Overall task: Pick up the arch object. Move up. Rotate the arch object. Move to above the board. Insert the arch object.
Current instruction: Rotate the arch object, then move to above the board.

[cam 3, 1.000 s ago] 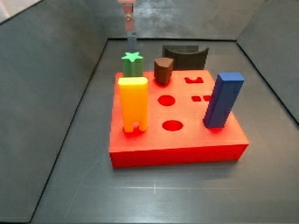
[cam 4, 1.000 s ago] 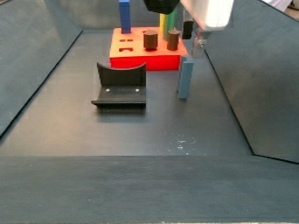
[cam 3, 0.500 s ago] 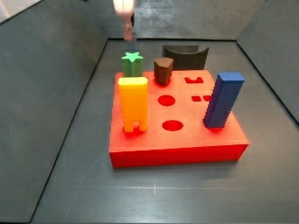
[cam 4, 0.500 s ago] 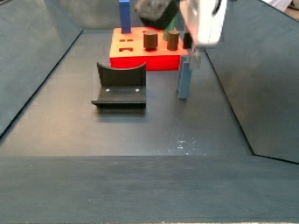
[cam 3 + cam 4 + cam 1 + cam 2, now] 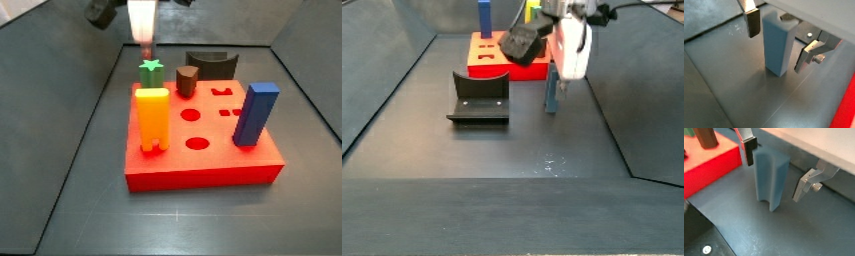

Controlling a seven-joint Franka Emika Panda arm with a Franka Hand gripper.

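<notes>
Straddling one grey-blue block (image 5: 777, 46): claw (image 5: 779, 42).

The end effector (image 5: 781, 37) has two flat silver plate fingers (image 5: 807, 182) with dark pads; one bears a round screw beside the grey-blue block (image 5: 776, 47). A white housing (image 5: 572, 45) and black wrist part sit above.

- The hand (image 5: 776, 50) is low over the floor (image 5: 489, 150), next to the board (image 5: 505, 70).
- A tall block (image 5: 777, 35) stands up on the floor between the fingers (image 5: 751, 22), one finger on each side, with gaps.
- In a side view, this block is just right of the board's near corner.
- The fixture (image 5: 478, 100) sits on the floor in front of the board, left of the tall block.
- More blocks (image 5: 254, 115) stand in the board's holes.
</notes>
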